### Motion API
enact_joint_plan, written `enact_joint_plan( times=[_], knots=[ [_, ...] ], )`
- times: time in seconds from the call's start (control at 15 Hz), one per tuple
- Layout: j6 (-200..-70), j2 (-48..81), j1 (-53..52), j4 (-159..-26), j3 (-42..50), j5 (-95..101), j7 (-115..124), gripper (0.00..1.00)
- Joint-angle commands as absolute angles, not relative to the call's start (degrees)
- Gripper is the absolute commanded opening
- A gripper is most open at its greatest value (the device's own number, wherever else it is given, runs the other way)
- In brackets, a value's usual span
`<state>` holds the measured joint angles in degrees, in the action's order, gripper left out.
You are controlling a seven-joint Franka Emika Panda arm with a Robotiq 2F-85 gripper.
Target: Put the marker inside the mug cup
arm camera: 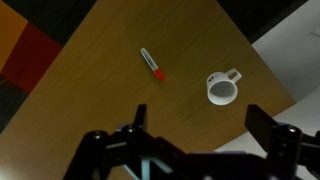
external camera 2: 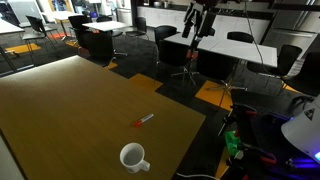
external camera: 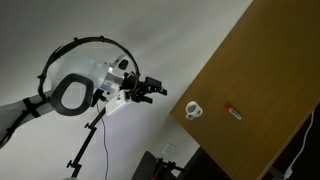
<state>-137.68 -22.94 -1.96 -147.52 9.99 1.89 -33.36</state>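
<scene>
finding: the gripper [arm camera: 197, 118] is released, its jaws spread wide with nothing between them. it hangs well above the table [arm camera: 90, 110], high enough that the wrist view takes in both task items at once. judged reason for this posture: the arm sits at a survey height and is not committed to a descent, so the pick has not begun. the marker [arm camera: 152, 64] lies flat on the bare wood, clear of everything else. the mug cup [arm camera: 224, 88] stands upright on its base near the marker but apart from it. its mouth opens upward, which suits a drop from above, and its handle is on the side away from the marker. both exterior views confirm this layout, with marker [external camera 2: 144, 121] and mug side by side toward one edge of the table. orientation: in the wrist view the marker's long axis runs on a diagonal, with the whitish end to the upper left and the red end to the lower right. the red end is the one nearer the mug, though the axis runs past the mug rather than at it. the jaws open across the width of the wrist view, so they sit oblique to the marker — a wrist turn is probably needed to close squarely across its slim body.
</scene>
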Motion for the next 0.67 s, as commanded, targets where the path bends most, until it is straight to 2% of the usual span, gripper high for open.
enact_joint_plan(
  times=[0.0, 0.6],
  knots=[
    [-141.11, -16.41, -3.61, -144.1, 11.9, 0.67, -41.1, 1.0],
    [-148.61, -3.78, -2.78, -140.12, 9.81, -9.44, -52.4, 1.0]
  ],
)
